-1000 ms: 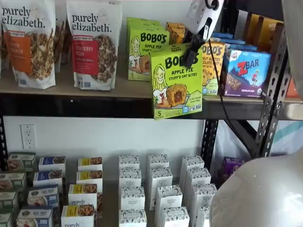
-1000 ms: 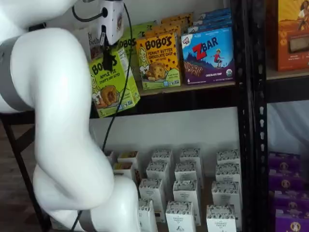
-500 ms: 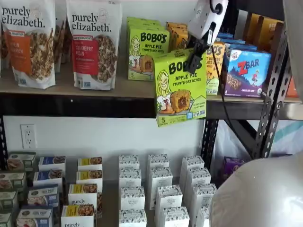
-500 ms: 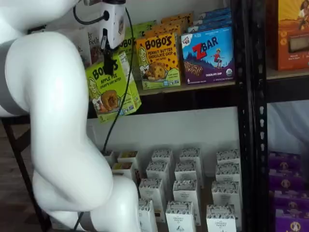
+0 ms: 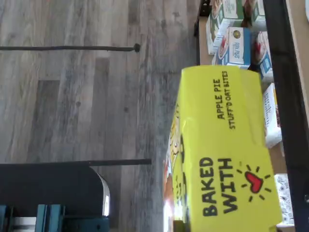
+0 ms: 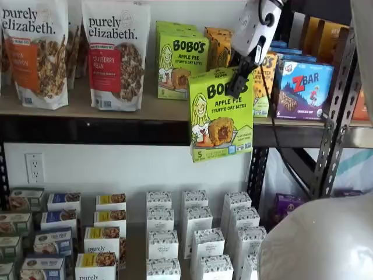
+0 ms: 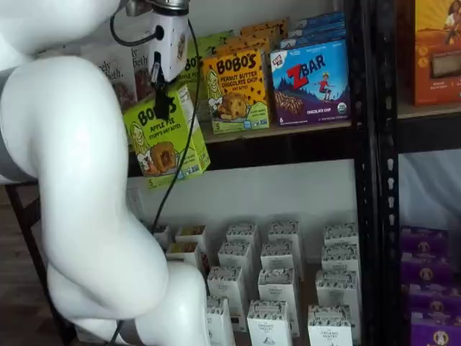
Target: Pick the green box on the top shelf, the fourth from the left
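My gripper (image 6: 238, 81) is shut on the top edge of the green box (image 6: 220, 114), a lime-green Bobo's Apple Pie carton. The box hangs in the air in front of the top shelf (image 6: 116, 129), clear of its black front rail and tilted a little. Both shelf views show it, with the gripper (image 7: 163, 101) on the box (image 7: 164, 140) partly behind my white arm. In the wrist view the box's top panel (image 5: 227, 150) reads "BAKED WITH" over the wooden floor.
Another green Bobo's carton (image 6: 180, 64) stands on the shelf, beside granola bags (image 6: 116, 52). An orange-yellow Bobo's carton (image 7: 236, 90) and a blue ZBar box (image 7: 311, 83) stand to the right. Small white cartons (image 6: 195, 233) fill the lower level. A black upright (image 7: 371, 173) stands at the right.
The gripper has drawn the green box further out from the shelf and slightly lower. The box hangs more tilted now.
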Tool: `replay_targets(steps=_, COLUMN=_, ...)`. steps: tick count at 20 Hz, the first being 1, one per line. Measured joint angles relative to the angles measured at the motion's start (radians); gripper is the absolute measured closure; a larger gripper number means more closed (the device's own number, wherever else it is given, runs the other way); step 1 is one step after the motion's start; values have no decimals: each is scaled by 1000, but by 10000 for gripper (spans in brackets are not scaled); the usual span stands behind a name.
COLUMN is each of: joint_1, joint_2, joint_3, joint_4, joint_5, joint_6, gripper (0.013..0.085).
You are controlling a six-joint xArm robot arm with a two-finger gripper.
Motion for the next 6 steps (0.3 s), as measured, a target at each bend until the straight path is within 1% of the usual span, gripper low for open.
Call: replay_targets(steps=6, joint_1=2, joint_2=-14, joint_3=23, joint_4=-3, joint_5=-12, joint_6=-2, gripper=650)
